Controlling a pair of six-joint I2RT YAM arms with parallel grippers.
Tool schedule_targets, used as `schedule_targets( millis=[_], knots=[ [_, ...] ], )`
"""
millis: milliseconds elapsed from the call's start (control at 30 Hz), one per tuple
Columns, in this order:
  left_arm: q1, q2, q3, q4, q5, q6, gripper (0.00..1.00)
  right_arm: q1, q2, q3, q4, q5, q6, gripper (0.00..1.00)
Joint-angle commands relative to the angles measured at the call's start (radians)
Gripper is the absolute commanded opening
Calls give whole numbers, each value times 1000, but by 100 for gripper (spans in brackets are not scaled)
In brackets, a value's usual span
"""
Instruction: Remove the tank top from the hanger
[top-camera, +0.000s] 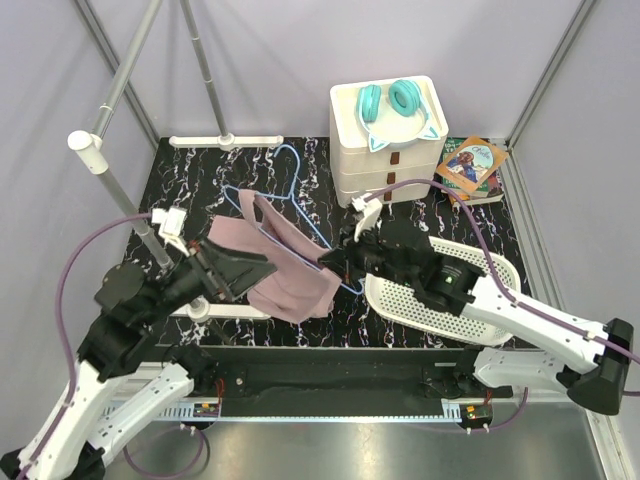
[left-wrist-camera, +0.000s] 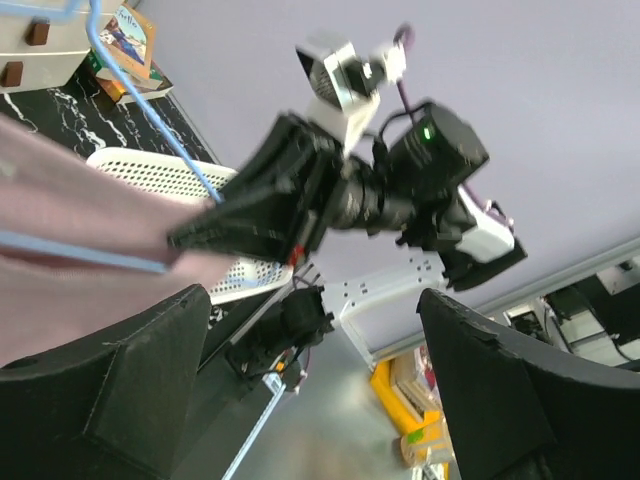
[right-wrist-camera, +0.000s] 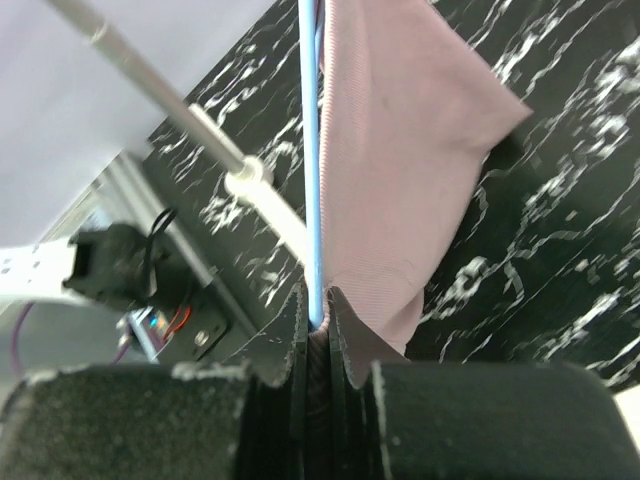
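While my R end effector (right-wrist-camera: 318, 305) clamps hanger (right-wrist-camera: 312, 150) wire, L end effector (left-wrist-camera: 315, 310) sits open; tank top (right-wrist-camera: 400, 170) prob. limp, light: grab strap.

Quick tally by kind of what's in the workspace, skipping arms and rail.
tank top: 1
hanger: 1
headphones: 1
drawer unit: 1
book stack: 1
basket: 1
Total: 6
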Motion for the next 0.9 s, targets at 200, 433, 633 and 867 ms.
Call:
schedule_targets(
  millis=[200,433,633,867],
  knots=[
    [-202,196,-29,238,-290,4,87,14,-185,-114,147,-19,96,0],
    [-337,349,38,281,-492,36,83,15,-167,-112,129,-25,85,0],
    [-341,466,83,281,-554,27,74,14,-185,-117,108,-40,82,0],
    [-341,616,170,332,-537,76,54,14,-205,-143,88,-48,75,0]
  ],
)
